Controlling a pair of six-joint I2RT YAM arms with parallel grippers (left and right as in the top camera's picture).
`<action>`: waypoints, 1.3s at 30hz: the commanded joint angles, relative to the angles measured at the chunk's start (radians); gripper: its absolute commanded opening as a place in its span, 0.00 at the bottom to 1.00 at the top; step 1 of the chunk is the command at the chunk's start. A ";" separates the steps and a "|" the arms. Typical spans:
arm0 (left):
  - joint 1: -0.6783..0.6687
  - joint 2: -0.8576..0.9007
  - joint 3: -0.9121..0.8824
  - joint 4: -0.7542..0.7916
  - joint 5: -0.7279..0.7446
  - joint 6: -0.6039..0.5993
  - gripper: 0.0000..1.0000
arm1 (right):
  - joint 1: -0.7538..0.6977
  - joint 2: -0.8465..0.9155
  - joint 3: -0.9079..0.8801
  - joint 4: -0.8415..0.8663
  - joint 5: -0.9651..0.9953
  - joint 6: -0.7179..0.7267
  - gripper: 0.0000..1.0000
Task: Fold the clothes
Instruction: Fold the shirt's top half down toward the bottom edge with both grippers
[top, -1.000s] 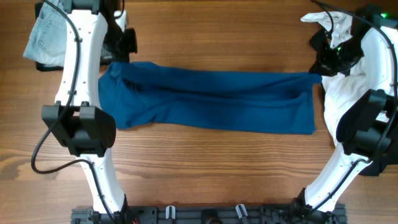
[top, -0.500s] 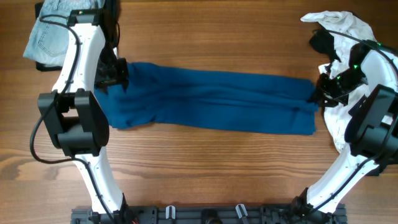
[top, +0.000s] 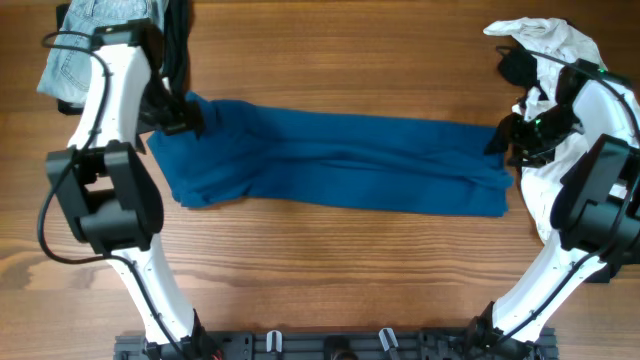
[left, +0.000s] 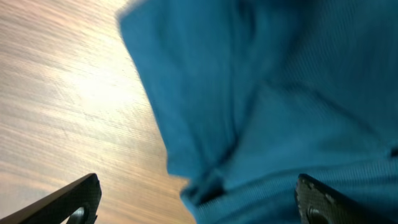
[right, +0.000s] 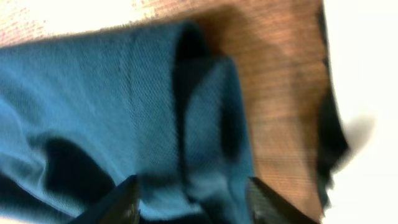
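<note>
The dark-blue shirt (top: 340, 160) lies across the table as a long band folded lengthwise. My left gripper (top: 190, 115) hovers over its left end. In the left wrist view that gripper (left: 199, 202) is open wide, with blue cloth (left: 280, 93) lying under and between the fingers but not pinched. My right gripper (top: 497, 140) is at the shirt's right end. The right wrist view shows its jaws (right: 193, 202) apart over a rolled fold of the shirt (right: 93, 99), not clamped on it.
Light-blue jeans (top: 75, 55) and a black garment (top: 178, 40) lie at the back left. A white top with black print (top: 555, 60) is heaped at the right edge, under the right arm. Bare wood (top: 340, 50) runs behind and in front of the shirt.
Both grippers have opened and let go of the shirt's ends, which now rest on the table. The left gripper shifted slightly left, and the right one moved down towards the shirt's right end.
</note>
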 joint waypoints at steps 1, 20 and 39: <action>0.029 -0.003 -0.006 0.043 0.009 -0.020 1.00 | 0.040 -0.017 -0.081 0.074 0.097 0.046 0.50; 0.029 -0.003 -0.011 0.063 0.040 -0.020 1.00 | 0.076 -0.017 -0.197 0.105 0.252 0.243 0.69; 0.029 -0.003 -0.011 0.007 0.039 -0.016 1.00 | 0.040 -0.230 -0.196 0.024 0.110 0.181 0.71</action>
